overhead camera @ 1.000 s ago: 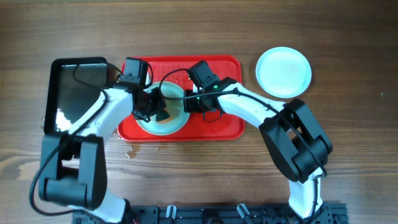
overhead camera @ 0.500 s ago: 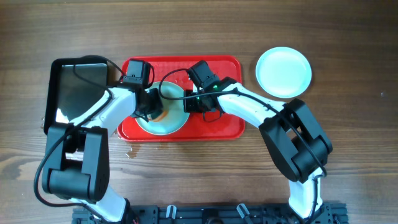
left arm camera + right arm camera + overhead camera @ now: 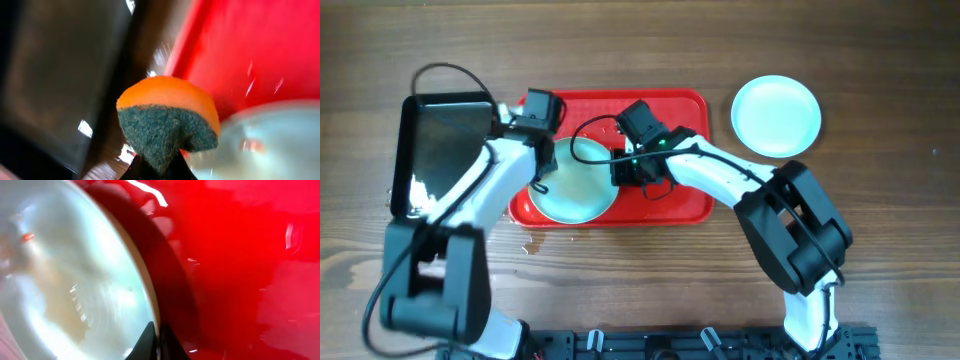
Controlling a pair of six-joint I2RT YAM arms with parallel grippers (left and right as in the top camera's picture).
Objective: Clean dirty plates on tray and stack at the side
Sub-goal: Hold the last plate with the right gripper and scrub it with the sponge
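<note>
Counting from the overhead view, you have two plates in sight, one tray, one black pan and one sponge.

The first plate [image 3: 575,185] lies on the left half of the red tray [image 3: 665,205]. It is the only dish in that tray. The second plate [image 3: 776,115] sits alone on the wooden table [image 3: 880,220], just off the tray's right end and apart from it. The black pan [image 3: 445,150] stands beside the tray's left end. Its floor shows some glare, but the pan looks empty.

Your left gripper [image 3: 155,170] is clamped on the sponge [image 3: 167,115], orange on top with the green scouring side facing the camera. The sponge hangs over the tray's left rim, between the pan and the near edge of the plate. The blur hides whether it touches anything.

Your right gripper [image 3: 159,342] is pinched closed on the right rim of the plate in the tray. A dark shadow lies under that rim. In the right wrist view the plate's face carries a faint brownish film and a small orange speck.
</note>
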